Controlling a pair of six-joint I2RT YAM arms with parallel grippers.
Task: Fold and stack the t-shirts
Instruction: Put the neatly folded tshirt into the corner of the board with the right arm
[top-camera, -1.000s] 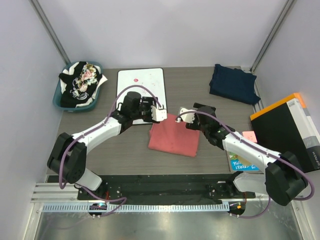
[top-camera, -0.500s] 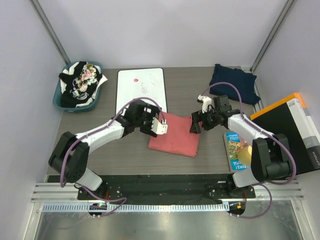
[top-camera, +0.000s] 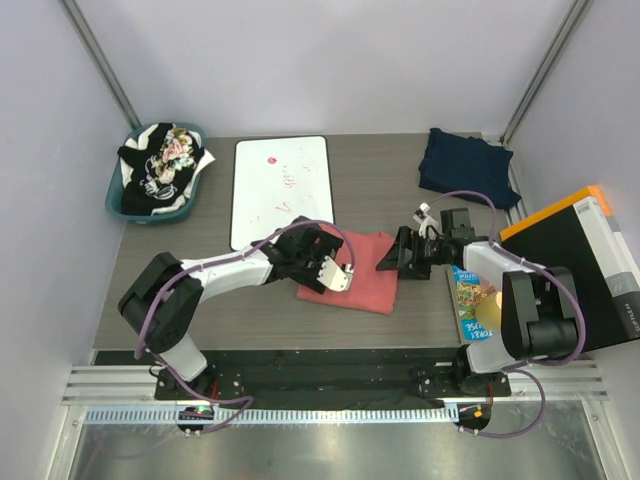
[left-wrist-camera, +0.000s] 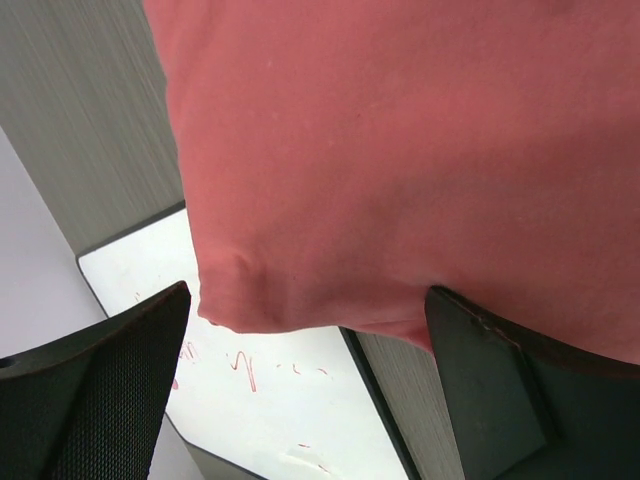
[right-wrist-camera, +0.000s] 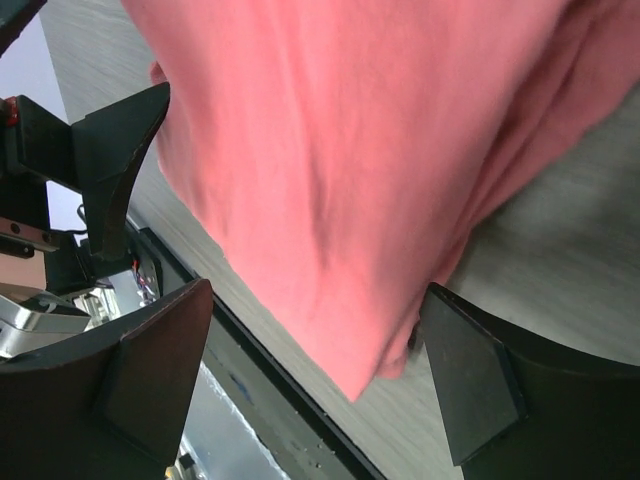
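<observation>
Salmon t-shirt (top-camera: 368, 280) is lying folded into a flat rectangle on the table, right next to the near right corner of the white board (top-camera: 280, 185).

I've got both arms on it. Left gripper (top-camera: 337, 273) hangs over the side of the shirt closest to the board. Its jaws are spread as wide as they go with nothing pinched in them. On its wrist cam the folded corner just sits loose between the fingers, with the board showing beyond.

Right gripper (top-camera: 392, 258) is at the edge facing away from the board. It's also wide open and empty, with the cloth edge lying between its fingers.

My read is that the fold looks done. The grippers bracket opposite edges so I can either square it up or grab both sides and carry it without it flopping open.

Further back, well to the right of the board, the navy t-shirt (top-camera: 467, 167) is already folded, and I take that as the base of the stack. Just left of the board, the blue basket (top-camera: 113, 195) holds a bunched heap of black, white and floral shirts (top-camera: 165, 160). I reckon those are the ones waiting their turn.
</observation>
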